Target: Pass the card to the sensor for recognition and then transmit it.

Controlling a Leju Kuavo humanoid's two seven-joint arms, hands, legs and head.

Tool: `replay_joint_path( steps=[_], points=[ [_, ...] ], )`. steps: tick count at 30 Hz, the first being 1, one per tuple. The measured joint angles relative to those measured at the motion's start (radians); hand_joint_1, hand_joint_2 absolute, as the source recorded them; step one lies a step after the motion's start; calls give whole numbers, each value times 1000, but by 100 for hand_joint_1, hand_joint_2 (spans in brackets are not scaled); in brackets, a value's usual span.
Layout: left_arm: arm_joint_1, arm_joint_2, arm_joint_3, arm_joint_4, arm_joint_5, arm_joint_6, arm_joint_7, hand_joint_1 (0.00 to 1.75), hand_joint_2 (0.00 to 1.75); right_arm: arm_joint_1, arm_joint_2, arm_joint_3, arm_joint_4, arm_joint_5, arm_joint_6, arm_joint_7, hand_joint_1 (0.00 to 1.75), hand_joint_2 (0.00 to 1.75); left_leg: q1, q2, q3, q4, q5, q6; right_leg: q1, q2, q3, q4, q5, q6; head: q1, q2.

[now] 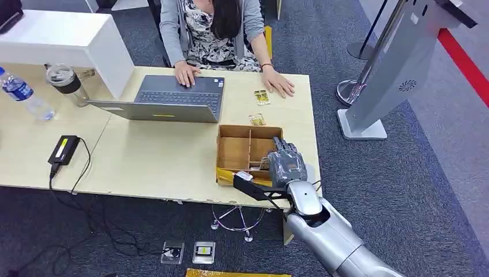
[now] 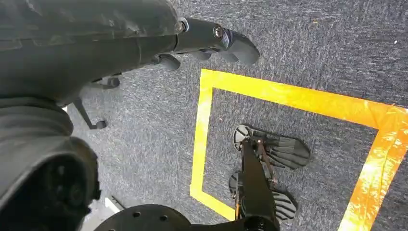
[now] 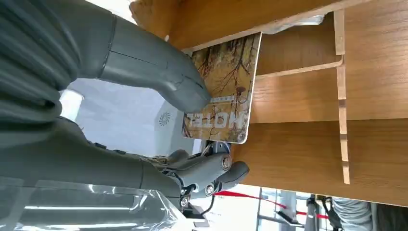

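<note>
your right hand (image 3: 159, 120) pinches the hotel card (image 3: 222, 91) inside the wooden box (image 1: 236, 151), at the table's (image 1: 150, 167) 4 o'clock; left hand (image 2: 120, 43) hangs, grip unclear.

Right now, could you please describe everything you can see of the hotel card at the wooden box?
The flat rectangular hotel card has rounded corners and a brownish tree print with pale "HOTEL" lettering. It stands at the divided wooden box, against its wall. The right hand holds it: the thick grey thumb presses on its printed face while the dark fingers curl near one short edge.

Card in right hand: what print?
Brown autumn-tree photo with white HOTEL lettering on the card; right wrist view.
</note>
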State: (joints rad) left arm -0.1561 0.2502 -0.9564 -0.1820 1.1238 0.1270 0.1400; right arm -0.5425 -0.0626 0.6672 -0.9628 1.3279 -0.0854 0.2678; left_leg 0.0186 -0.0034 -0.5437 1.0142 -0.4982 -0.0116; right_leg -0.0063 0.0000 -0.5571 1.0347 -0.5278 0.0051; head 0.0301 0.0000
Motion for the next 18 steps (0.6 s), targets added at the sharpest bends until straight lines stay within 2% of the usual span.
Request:
replay_joint_path(
  steps=[12, 15, 18],
  points=[
    [0, 0, 0, 0, 2, 0, -9, 0, 0, -36, 16, 0, -19, -23, 2, -32, 175, 175, 0, 0, 0, 0, 0, 0, 0, 0, 0, 0, 0, 0, 0, 0],
    [0, 0, 0, 0, -5, 0, -14, 0, 0, -90, 16, -9, -54, -28, 13, -45, 175, 175, 0, 0, 0, 0, 1, 0, 0, 0, 0, 0, 1, 0, 0, 0],
    [0, 0, 0, 0, -16, -2, -24, 0, 0, -159, 20, -27, -83, -67, 6, -88, 175, 175, 0, 0, -1, 0, 1, 0, 0, 0, 0, 0, 1, 0, 0, 0]
  ],
)
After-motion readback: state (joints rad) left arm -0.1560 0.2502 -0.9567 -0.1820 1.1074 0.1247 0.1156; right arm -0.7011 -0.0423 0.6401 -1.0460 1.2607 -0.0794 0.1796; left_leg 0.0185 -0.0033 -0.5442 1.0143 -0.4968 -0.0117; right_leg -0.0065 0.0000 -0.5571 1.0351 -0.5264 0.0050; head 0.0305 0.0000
